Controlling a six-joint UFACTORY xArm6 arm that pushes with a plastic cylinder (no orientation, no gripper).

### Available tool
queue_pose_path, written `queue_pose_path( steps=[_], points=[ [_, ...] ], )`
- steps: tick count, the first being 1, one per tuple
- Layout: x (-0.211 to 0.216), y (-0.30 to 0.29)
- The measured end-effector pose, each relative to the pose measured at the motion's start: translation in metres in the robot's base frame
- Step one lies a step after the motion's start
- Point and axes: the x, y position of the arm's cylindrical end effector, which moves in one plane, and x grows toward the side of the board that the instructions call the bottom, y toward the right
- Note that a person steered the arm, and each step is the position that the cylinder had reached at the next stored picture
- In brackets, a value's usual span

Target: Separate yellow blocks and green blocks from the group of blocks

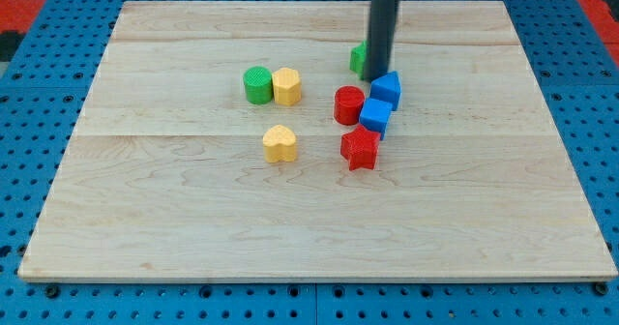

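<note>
Green block [357, 58] (mostly hidden behind the rod) lies just beside my tip [379, 79], which holds nothing and stands against the blue triangular block, near the red cylinder [348, 104].

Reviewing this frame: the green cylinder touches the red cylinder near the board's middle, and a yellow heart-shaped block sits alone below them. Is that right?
Not quite. In the camera view the green cylinder touches a yellow hexagonal block, not the red cylinder, which stands apart to the view's right. The yellow heart-shaped block does sit alone below the pair.
</note>
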Motion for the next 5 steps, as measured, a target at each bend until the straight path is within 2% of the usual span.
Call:
queue_pose_path(
  steps=[1, 2, 3, 5],
  points=[
    [-0.022, 0.022],
    [-0.048, -0.04],
    [-0.04, -0.144],
    [-0.081, -0.154]
  ],
)
